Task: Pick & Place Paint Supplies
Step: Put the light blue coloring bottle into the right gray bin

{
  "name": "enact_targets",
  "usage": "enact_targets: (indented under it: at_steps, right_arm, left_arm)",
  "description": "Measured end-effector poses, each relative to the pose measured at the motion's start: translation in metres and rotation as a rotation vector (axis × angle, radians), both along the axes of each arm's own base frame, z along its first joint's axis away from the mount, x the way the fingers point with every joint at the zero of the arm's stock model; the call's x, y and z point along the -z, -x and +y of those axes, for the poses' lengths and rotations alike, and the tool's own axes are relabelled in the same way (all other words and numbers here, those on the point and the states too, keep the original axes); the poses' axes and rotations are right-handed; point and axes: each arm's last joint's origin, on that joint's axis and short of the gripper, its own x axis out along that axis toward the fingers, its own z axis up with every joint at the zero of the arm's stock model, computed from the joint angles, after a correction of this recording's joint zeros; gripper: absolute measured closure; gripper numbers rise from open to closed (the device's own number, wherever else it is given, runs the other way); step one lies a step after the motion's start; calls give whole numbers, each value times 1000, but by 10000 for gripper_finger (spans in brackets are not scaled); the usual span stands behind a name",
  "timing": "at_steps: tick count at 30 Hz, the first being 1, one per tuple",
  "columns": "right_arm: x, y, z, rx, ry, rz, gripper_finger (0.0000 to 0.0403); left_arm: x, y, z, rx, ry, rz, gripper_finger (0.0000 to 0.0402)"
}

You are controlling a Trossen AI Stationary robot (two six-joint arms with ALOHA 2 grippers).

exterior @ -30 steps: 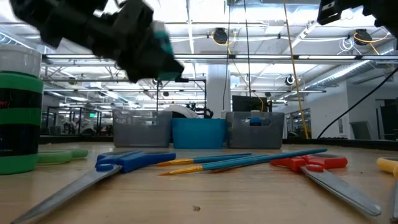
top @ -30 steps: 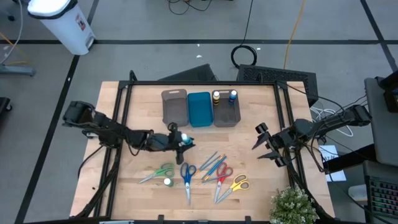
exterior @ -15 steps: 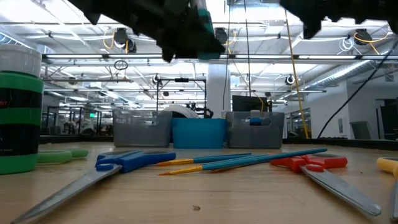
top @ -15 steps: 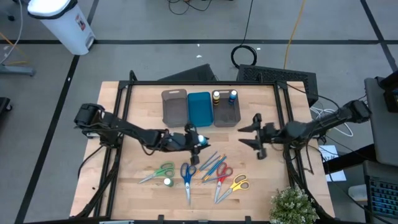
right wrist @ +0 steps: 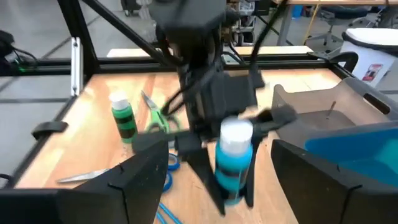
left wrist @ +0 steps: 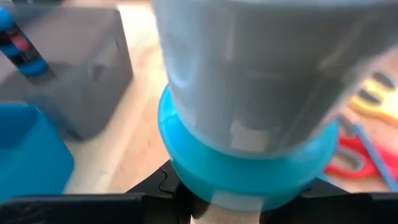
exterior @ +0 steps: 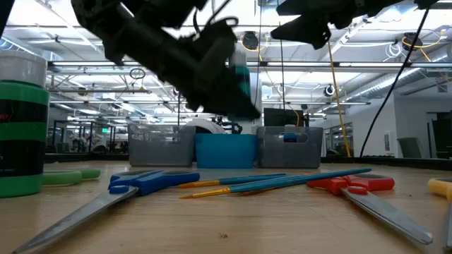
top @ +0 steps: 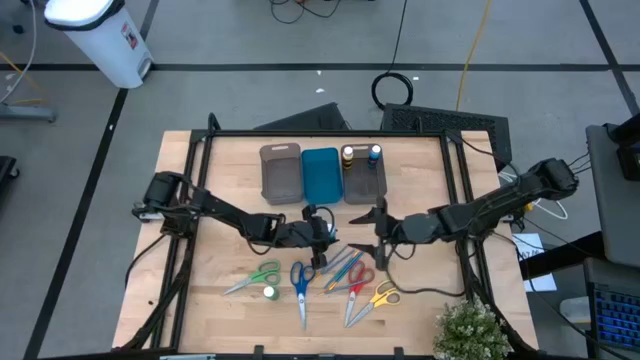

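A small bottle (right wrist: 235, 158) with a white cap and blue body hangs above the table's middle, with my left gripper (top: 322, 230) shut on it. My right gripper (top: 378, 229) stands open just to the bottle's right, facing it and touching nothing. On the near half of the table lie green scissors (top: 255, 278), blue scissors (top: 300, 282), red scissors (top: 358, 280), yellow scissors (top: 380, 295) and thin brushes (top: 340, 265). A green bottle (top: 269, 293) stands upright among them. My left gripper pinches the bottle's blue lower body (right wrist: 231, 180) between its two fingers, one on each side. The fingers come from the table's left, slanting a little downward. The bottle stands upright in the hold, cap up, lifted clear of the table.
At the far edge stand a grey tray (top: 281, 172), a blue tray (top: 321, 175) and a second grey tray (top: 365, 185), which holds a yellow bottle (top: 348, 153) and a blue one (top: 374, 153), both white-capped. A potted plant (top: 470, 330) sits at the near right corner.
My left gripper has carried the blue bottle toward the table's right and a little down, keeping it upright. My right gripper has swung in from the right edge toward the table's middle and the bottle, tipped up closer to level, and opened wider.
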Motion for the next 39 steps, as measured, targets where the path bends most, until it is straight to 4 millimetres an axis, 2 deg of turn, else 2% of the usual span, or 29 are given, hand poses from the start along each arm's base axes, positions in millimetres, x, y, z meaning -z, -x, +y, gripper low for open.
enact_targets:
  at_steps: [6,13,17,24,31,39]
  right_arm:
    - [15,-23,-8,-16,-18,22,129]
    - [40,-42,-24,7,-32,67,139]
    - [49,-50,-28,3,-42,60,140]
    - [51,-52,-32,18,-45,60,154]
    - [52,-52,-31,14,-46,64,207]
    - [52,-52,-31,-16,-39,68,298]
  left_arm:
    - [17,-6,2,25,-15,17,269]
    - [15,-7,4,44,-12,-3,268]
    - [15,-7,4,52,-19,-1,268]
    - [16,-7,4,52,-20,8,268]
    - [16,-7,4,50,-17,14,268]
    - [16,-7,4,36,5,10,268]
